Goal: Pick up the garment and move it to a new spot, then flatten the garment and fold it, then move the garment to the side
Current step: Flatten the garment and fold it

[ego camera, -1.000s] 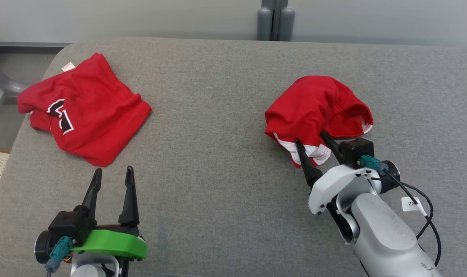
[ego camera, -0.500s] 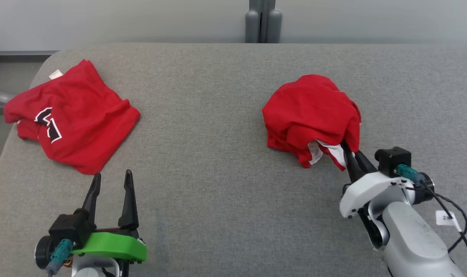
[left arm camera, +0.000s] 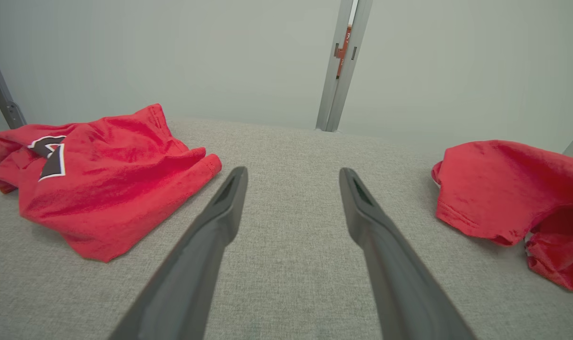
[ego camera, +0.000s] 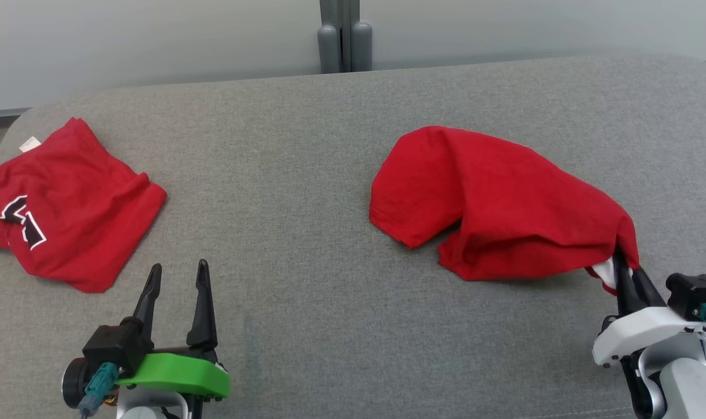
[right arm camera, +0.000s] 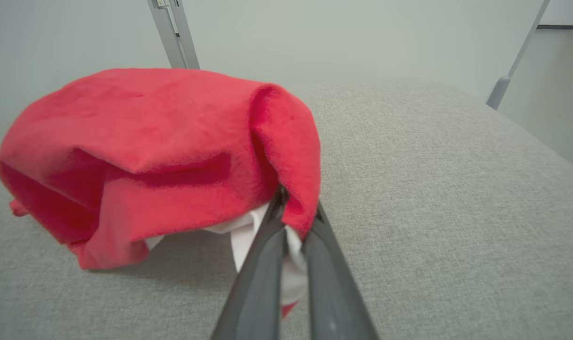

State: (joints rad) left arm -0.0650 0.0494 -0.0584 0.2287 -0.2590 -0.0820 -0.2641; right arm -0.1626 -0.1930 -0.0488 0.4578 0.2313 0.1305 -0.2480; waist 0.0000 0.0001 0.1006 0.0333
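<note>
While your right gripper (ego camera: 623, 266) is pinching the near corner of the crumpled red cloth garment (ego camera: 504, 198), its two dark fingers are pressing together on red fabric and a bit of white lining. The garment is stretching away ahead and to the left of that gripper. Most of it is lying on the grey fabric-covered table (ego camera: 300, 174), and the pinched corner is sitting a little raised. Your left gripper (ego camera: 178, 269) is hovering low over the table, fingers spread, gripping nothing. A second red garment with a black-and-white print (ego camera: 67, 215) is lying ahead and left of it, clear of the fingertips.
</note>
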